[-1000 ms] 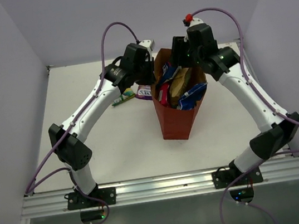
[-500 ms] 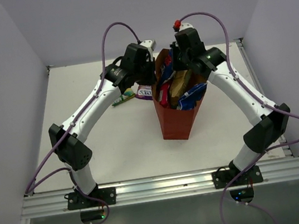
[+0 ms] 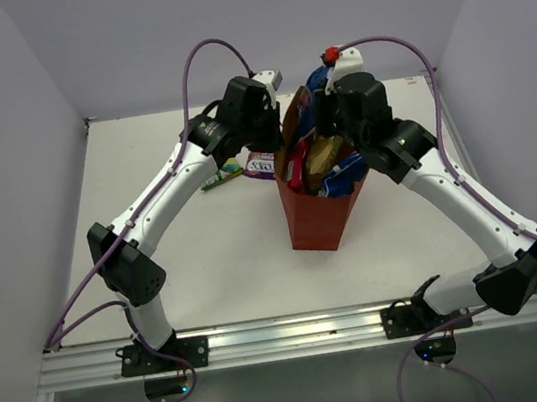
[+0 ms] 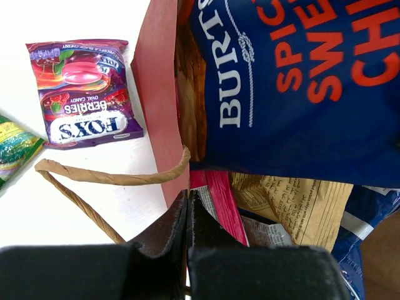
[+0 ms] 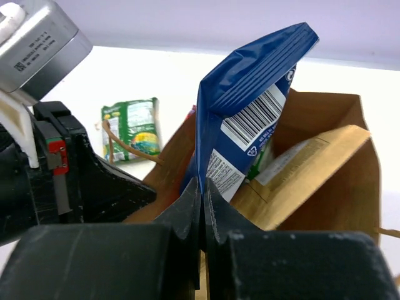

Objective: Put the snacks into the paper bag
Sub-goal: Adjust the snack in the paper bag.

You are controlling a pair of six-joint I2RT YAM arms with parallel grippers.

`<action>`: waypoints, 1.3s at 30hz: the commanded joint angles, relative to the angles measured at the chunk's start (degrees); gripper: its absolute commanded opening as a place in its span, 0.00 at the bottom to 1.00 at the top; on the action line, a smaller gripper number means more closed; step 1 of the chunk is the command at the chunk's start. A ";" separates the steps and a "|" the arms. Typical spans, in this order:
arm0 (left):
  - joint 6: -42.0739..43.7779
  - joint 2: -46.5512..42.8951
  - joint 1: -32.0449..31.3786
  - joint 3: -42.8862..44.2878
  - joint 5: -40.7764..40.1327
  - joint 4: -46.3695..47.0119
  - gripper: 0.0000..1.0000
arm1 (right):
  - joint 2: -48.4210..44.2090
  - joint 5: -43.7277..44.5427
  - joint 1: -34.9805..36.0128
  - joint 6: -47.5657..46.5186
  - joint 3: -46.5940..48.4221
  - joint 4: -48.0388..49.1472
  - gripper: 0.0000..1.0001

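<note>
The red-brown paper bag [image 3: 317, 212] stands upright mid-table, with several snacks in it: a tan packet [image 4: 300, 209], a pink-red one [image 4: 220, 197] and a blue-and-white one [image 3: 345, 174]. My left gripper [image 4: 187, 199] is shut on the bag's left rim [image 4: 156, 94], beside a twine handle [image 4: 112, 178]. Shut on the lower edge of a dark blue crisp packet [image 5: 250, 87], my right gripper [image 5: 201, 185] holds it upright over the bag's far side. That packet fills the upper right of the left wrist view [image 4: 300, 94]. A purple candy packet [image 4: 84, 90] and a green packet [image 5: 134, 128] lie on the table left of the bag.
White side walls enclose the table. The purple packet [image 3: 261, 166] and green packet [image 3: 221, 177] lie under the left arm's wrist. An aluminium rail [image 3: 298, 333] runs along the near edge by both bases.
My right gripper went from open to shut on the dark blue packet and raised it above the bag's rim, its elbow swinging out right. The left arm kept still.
</note>
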 commanded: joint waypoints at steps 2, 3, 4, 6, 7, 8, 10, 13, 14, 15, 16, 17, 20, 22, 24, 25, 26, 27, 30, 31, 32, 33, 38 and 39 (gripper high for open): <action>-1.19 -2.10 -0.18 3.23 0.85 3.87 0.00 | -0.34 -3.67 -0.12 4.34 -7.32 12.29 0.00; -1.28 -2.09 -0.18 3.32 1.03 3.95 0.00 | -0.26 -4.45 -0.03 4.79 -8.48 14.39 0.00; -1.28 -2.09 -0.18 3.32 1.03 3.95 0.00 | -0.17 -4.98 -0.03 5.23 -9.53 14.84 0.00; -1.37 -2.01 -0.18 3.49 1.20 3.87 0.00 | -0.17 -6.65 -0.03 5.76 -12.43 16.33 0.00; -1.46 -1.92 -0.27 3.58 1.29 3.87 0.00 | -0.52 -7.18 -0.03 5.85 -13.66 18.60 0.00; -1.46 -1.83 -0.18 3.67 1.38 3.87 0.00 | -0.69 -7.80 -0.03 5.76 -16.46 20.11 0.00; -1.55 -1.74 -0.27 3.85 1.82 3.78 0.00 | -0.70 -8.15 -0.03 5.41 -18.24 21.79 0.00; -1.55 -2.09 -0.27 4.02 1.64 3.69 0.00 | -0.17 -7.54 -0.03 5.23 -20.00 20.39 0.00; -1.46 -2.18 -0.18 4.02 1.47 3.69 0.00 | 0.35 -7.28 -0.03 5.41 -20.26 19.86 0.00; -1.54 -2.27 -0.18 4.02 1.38 3.78 0.00 | 0.88 -7.19 -0.03 5.41 -20.18 18.73 0.00; -1.55 -2.18 -0.18 4.02 1.47 3.86 0.00 | 1.41 -7.45 -0.03 5.49 -19.92 17.93 0.00; -1.63 -2.18 -0.18 4.02 1.64 3.95 0.00 | 2.28 -7.89 -0.12 5.84 -18.61 16.97 0.00; -1.72 -1.83 -0.27 4.02 2.43 4.04 0.00 | 6.06 -9.29 -0.03 7.59 -15.45 12.57 0.00; -1.72 -1.74 -0.27 4.11 2.52 3.95 0.00 | 8.18 -9.21 -0.03 9.00 -14.47 9.58 0.00; -1.55 -1.74 -0.27 3.93 2.09 3.60 0.00 | 9.06 -8.86 -0.03 10.41 -13.76 7.04 0.00; -1.46 -1.83 -0.27 3.85 2.00 3.60 0.00 | 9.23 -8.51 -0.12 11.03 -13.68 6.07 0.00; -1.28 -1.74 -0.27 3.76 1.73 3.34 0.00 | 9.50 -6.85 -0.03 11.81 -13.33 5.01 0.00; -1.19 -1.57 -0.27 3.67 1.38 3.25 0.00 | 9.59 -6.14 -0.03 11.91 -13.24 3.09 0.00; -1.02 -1.22 -0.35 2.71 1.12 3.16 0.00 | 10.64 -5.16 -0.20 12.35 -12.18 0.79 0.00; -1.02 -1.13 -0.27 2.36 1.12 3.25 0.00 | 10.90 -5.43 -0.12 12.35 -11.75 -0.52 0.00; -1.02 -0.95 -0.27 1.74 1.20 3.25 0.00 | 11.43 -5.95 -0.12 12.18 -10.26 -1.32 0.00; -1.02 -0.95 -0.27 1.48 1.38 3.25 0.00 | 11.43 -7.17 -0.20 11.83 -9.38 -2.89 0.00; -0.76 -2.00 -0.18 0.51 0.24 3.16 0.00 | 7.93 -9.56 -0.12 9.02 -2.36 -7.03 0.15; -0.58 -2.27 -0.18 0.42 -0.20 3.16 0.00 | 7.14 -9.47 -0.12 8.58 -1.38 -8.43 0.24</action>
